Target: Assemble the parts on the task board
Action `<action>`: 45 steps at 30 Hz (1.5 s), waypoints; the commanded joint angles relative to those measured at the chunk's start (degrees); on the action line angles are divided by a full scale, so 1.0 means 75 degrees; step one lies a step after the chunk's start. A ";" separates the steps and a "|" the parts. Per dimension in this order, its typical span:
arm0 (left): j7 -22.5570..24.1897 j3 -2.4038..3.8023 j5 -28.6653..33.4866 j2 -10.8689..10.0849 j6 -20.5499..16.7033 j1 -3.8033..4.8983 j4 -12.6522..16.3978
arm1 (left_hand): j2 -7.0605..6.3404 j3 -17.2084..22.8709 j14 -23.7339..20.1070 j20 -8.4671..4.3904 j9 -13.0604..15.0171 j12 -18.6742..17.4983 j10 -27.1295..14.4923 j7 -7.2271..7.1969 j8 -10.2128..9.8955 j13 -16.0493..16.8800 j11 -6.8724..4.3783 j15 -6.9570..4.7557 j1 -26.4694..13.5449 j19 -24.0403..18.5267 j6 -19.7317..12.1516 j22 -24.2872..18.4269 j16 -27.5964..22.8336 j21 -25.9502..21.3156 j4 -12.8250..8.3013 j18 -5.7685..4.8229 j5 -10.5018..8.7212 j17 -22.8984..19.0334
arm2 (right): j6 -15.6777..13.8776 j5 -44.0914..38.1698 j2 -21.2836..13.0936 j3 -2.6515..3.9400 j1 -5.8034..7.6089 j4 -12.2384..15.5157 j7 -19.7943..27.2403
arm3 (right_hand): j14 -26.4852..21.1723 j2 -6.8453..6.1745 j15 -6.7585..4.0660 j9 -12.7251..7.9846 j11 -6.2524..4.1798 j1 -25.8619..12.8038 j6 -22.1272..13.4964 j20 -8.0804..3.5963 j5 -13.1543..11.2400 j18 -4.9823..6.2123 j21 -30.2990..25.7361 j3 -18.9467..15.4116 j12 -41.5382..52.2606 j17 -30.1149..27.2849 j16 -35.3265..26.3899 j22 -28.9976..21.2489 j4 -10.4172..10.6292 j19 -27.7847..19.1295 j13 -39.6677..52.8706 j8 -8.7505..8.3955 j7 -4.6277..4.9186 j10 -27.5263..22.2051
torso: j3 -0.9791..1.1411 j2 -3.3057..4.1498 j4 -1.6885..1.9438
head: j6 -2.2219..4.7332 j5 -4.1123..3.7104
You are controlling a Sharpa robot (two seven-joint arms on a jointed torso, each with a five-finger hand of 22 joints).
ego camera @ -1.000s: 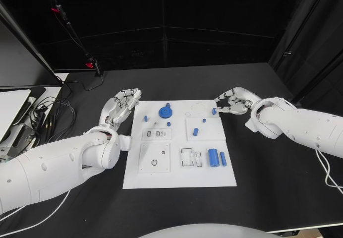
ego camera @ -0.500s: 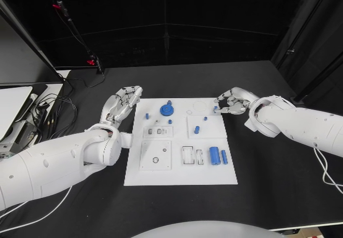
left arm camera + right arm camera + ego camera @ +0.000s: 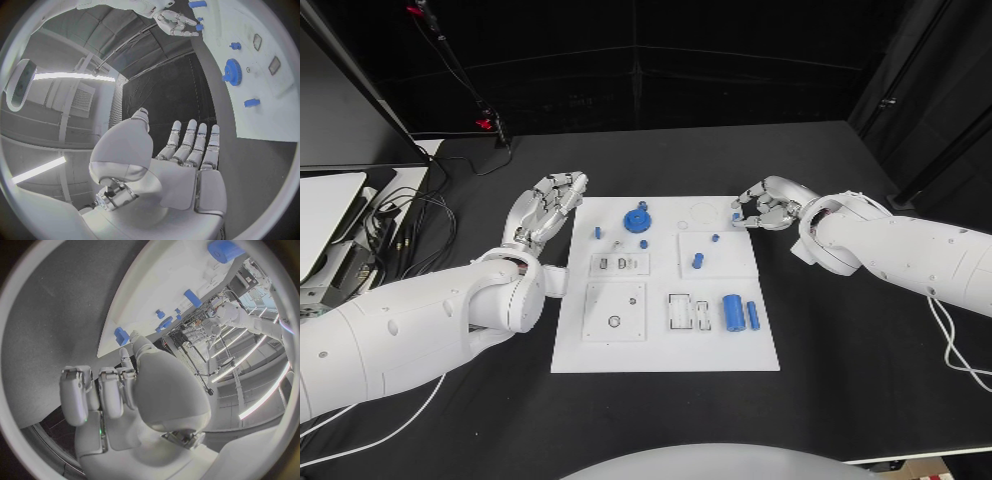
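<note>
My left hand (image 3: 548,205) is held upright with its fingers apart and straight, holding nothing, just beside the left edge of the task board (image 3: 661,355). Just past its fingertips on the board stand a small blue peg (image 3: 596,233) and the blue gear (image 3: 638,219). I judge this hand's best part in the step is to stay where it is and keep off the board.

My right hand (image 3: 762,208) is at the board's far right corner, fingers curled in around a small blue part (image 3: 736,215); it looks pinched at my fingertips, though I cannot see the contact clearly. To do this well, I should keep the pinch light and the piece upright, and lower it straight over its seat without dragging it across the plate.

The board is a long white plate with shallow recessed seats. Nearer me than my right hand lie a blue cylinder (image 3: 730,312) and a thinner blue pin (image 3: 751,316), side by side.
</note>
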 commanded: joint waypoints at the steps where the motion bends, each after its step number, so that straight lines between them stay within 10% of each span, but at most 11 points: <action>1: 0.1969 0.0007 -0.0048 -0.0005 0.0017 0.0012 0.0013 | 0.0022 -0.0058 0.0020 0.0052 -0.0010 0.0044 0.0043 0.1205 0.0034 -0.0005 0.0003 0.0030 0.0038 0.0017 0.0034 0.0011 0.0051 0.0031 -0.0004 0.0119 0.0049 0.0011 | 0.0070 -0.0061 0.0019 0.0004 0.0009 -0.0003 -0.0077 | 0.0822 0.0024 0.0055 0.0011 0.0068 0.0079 0.0035 0.0051 0.0029 -0.0056 0.0026 -0.0009 0.0019 0.2013 0.0019 0.2012 -0.0037 0.0823 0.2011 0.0022 0.0007 0.0795 | -0.0006 -0.0002 0.0005 | -0.0010 0.0000; 38: 0.1961 0.0007 -0.0048 -0.0010 0.0026 0.0012 0.0014 | 0.0022 -0.0058 0.0020 0.0052 -0.0010 0.0044 0.0043 0.1205 0.0034 -0.0005 0.0003 0.0030 0.0038 0.0017 0.0034 0.0011 0.0051 0.0031 -0.0004 0.0119 0.0049 0.0011 | 0.0312 -0.0140 0.0111 0.0003 0.0006 -0.0067 -0.0456 | 0.0822 0.0100 0.0100 0.0057 0.0084 0.0131 0.0422 0.0110 0.0094 -0.0056 0.0026 0.0025 0.0019 0.2013 0.0019 0.2012 -0.0072 0.0823 0.2011 0.0154 0.0001 0.0795 | 0.0000 -0.0001 -0.0001 | -0.0051 0.0030; 45: 0.1961 0.0007 -0.0048 -0.0013 0.0024 0.0012 0.0015 | 0.0022 -0.0058 0.0020 0.0052 -0.0010 0.0044 0.0043 0.1205 0.0034 -0.0005 0.0003 0.0030 0.0038 0.0017 0.0034 0.0011 0.0051 0.0031 -0.0004 0.0119 0.0049 0.0011 | 0.0235 -0.0141 0.0120 0.0003 0.0000 -0.0068 -0.0480 | 0.0822 0.0293 0.0072 0.0156 0.0026 0.0240 0.1201 0.0092 0.0120 -0.0056 0.0026 0.0147 0.0019 0.2013 0.0019 0.2012 -0.0120 0.0823 0.2011 0.0418 -0.0061 0.0795 | 0.0000 -0.0002 -0.0001 | -0.0046 0.0038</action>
